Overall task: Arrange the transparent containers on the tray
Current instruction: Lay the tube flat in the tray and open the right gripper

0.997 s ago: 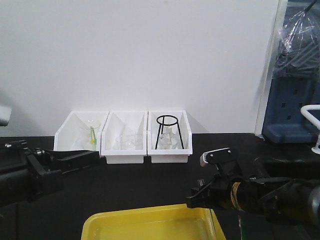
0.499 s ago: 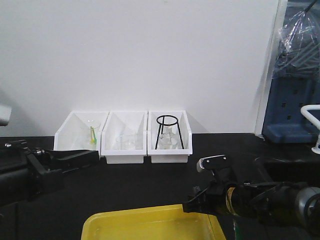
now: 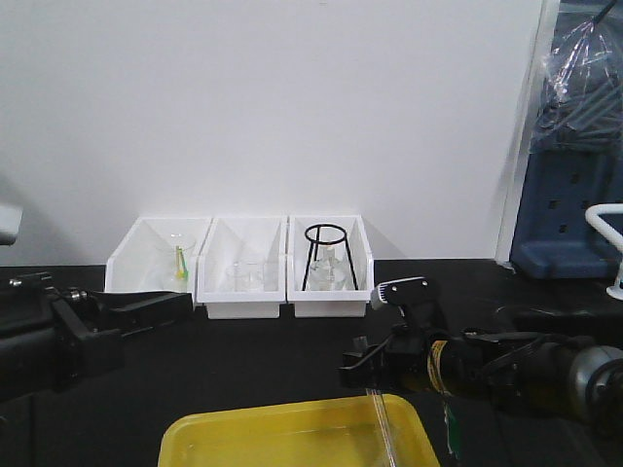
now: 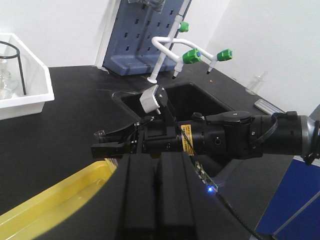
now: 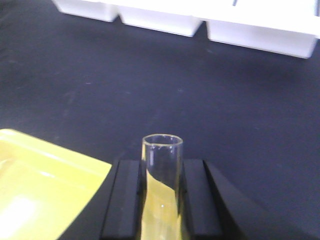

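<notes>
Test tube (image 3: 381, 423): I count one, thin clear glass with an open round rim, sitting low and right of centre in the front view, where it slants down over the right part of the yellow tray (image 3: 243, 438). I cannot tell whether its lower end touches the tray. There is one tray, at the bottom middle. At the left edge my left gripper (image 3: 180, 304) hangs over the black bench, its fingers pressed together on nothing, well apart from the tray. Behind, against the white wall, three white bins (image 3: 241, 292) stand side by side; the left one has a green item, the middle one clear glassware, the right one a black ring stand (image 3: 325, 255). Right of centre my right gripper (image 5: 161, 170) pinches the tube between its two black fingers, the rim poking up past the fingertips, with yellow showing through the glass. At the far right stand a blue pegboard rack (image 3: 569, 195) and a white tap (image 3: 605, 219).
</notes>
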Robot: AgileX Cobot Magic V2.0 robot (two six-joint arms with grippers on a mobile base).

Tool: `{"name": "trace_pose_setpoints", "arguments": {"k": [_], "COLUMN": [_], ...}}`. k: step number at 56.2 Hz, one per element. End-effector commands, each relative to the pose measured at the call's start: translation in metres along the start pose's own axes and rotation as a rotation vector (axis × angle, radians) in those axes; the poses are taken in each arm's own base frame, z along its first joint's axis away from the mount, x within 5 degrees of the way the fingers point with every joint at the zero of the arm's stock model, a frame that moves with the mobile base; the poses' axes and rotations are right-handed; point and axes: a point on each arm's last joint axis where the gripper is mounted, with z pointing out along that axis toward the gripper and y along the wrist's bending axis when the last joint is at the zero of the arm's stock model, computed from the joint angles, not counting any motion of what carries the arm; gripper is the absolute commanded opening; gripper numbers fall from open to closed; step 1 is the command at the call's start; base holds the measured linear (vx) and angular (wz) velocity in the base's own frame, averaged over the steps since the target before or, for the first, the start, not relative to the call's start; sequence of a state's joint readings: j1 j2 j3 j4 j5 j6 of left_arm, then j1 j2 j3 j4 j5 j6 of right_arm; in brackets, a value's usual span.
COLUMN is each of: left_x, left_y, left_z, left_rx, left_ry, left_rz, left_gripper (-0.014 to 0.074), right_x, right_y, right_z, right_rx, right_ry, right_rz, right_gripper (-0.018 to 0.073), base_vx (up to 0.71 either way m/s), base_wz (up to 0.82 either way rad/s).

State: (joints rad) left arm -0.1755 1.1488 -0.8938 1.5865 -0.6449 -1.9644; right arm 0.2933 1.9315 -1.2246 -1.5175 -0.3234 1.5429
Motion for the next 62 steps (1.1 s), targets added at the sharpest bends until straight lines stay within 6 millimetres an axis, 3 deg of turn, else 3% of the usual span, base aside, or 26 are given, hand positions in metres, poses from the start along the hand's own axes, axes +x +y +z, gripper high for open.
{"name": "trace_pose_setpoints", "arguments": {"k": [1,13,20,28,32,36,55,62], "left_x": [-0.014,-0.014,-0.014,-0.015,-0.014,-0.014,-0.014,-0.014], "left_y": [-0.011,-0.011,-0.010,-0.010,-0.010,-0.009,-0.009,-0.009], "left_z": [-0.006,-0.006,-0.006,-0.006,-0.006,-0.006,-0.006,-0.006], "left_rx": [0.030,0.026,0.020,0.011,0.010,0.008,0.007,0.007], "left_ry": [-0.067,-0.068,-0.071,-0.074,-0.073,-0.071,-0.070,-0.070], "left_rz": [-0.012,-0.012,-0.012,-0.012,-0.010,-0.006,-0.005,-0.004], "left_gripper": [-0.0001,-0.0001,-0.0001,-0.0001,-0.0001,-0.0001,-0.0001,-0.0001], "right_x": [-0.026,-0.025,-0.025,-0.006,0.013,0.020,0.019,0.032], "right_y": [0.004,-0.001,-0.004,-0.008,-0.009,-0.009,-0.009,-0.011], "right_z": [-0.017,-0.017,-0.018,-0.015,-0.015,-0.014,-0.014,-0.014], "right_rx": [0.011,0.053,0.078,0.117,0.141,0.142,0.137,0.161], "right_ry": [-0.083,-0.087,-0.095,-0.052,-0.002,0.013,-0.036,-0.017], "right_rz": [0.057,0.193,0.369,0.546,0.567,0.603,0.814,0.884], "right_gripper": [-0.0008,-0.0008,-0.0008,-0.0008,-0.0008,-0.0008,-0.0008,-0.0008], "base_vx": [0.00,0.00,0.00,0.00,0.00,0.00,0.00,0.00], "base_wz": [0.00,0.00,0.00,0.00,0.00,0.00,0.00,0.00]}}
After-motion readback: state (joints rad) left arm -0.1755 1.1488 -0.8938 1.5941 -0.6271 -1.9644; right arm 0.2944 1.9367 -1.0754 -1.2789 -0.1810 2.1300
